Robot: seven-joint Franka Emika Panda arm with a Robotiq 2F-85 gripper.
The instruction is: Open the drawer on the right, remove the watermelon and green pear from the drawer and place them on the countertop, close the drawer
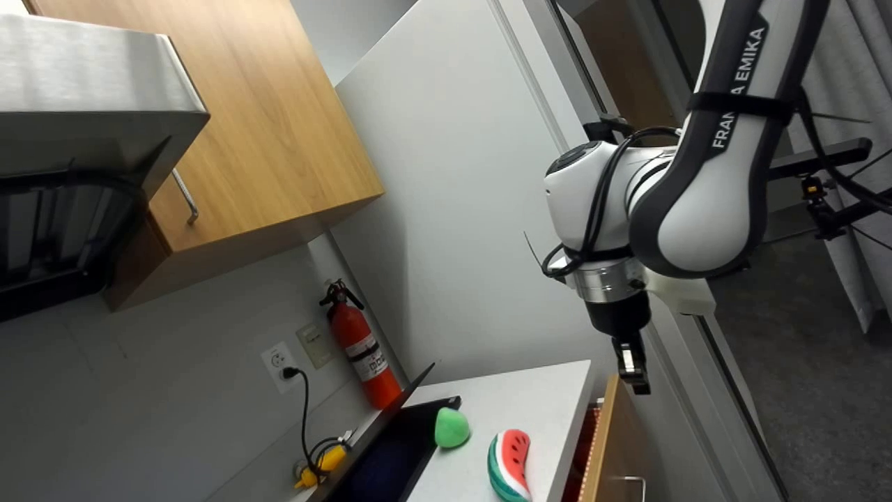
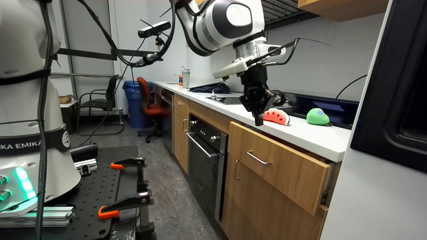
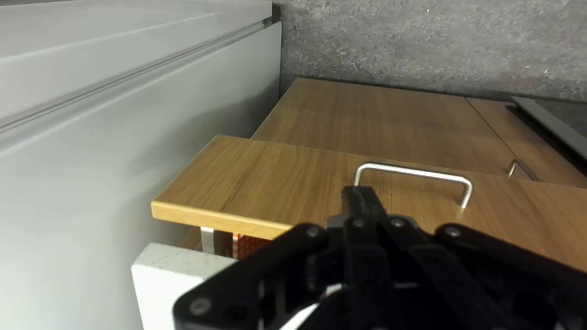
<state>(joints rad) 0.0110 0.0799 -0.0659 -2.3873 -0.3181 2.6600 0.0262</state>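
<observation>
Your pincer hangs tip-down near the partly open drawer, its fingers pressed together, at the end of your white-and-black arm. In the wrist view, the joined fingertips stand before the drawer's wooden front, overlapping one end of its metal handle; whether they touch either, you cannot tell. The drawer juts out from beneath the white tabletop, and through the gap you glimpse a red patterned patch inside; most of the interior is hidden from you.

The two fruits of your task lie on the tabletop, apart from each other, in both exterior views. The watermelon slice sits nearer the drawer, red flesh turned toward it and striped green rind toward the wall. The green pear rests farther back, just beside a dark object; you cannot tell whether those two touch. A blue spot shows on the pear in an exterior view.

Below the tabletop, beside the drawer, you see a built-in oven with a dark front. A red-orange chair and a blue bin stand farther along the floor. In an exterior view, a red fire extinguisher is by the wall, near an outlet that holds a black plug.
</observation>
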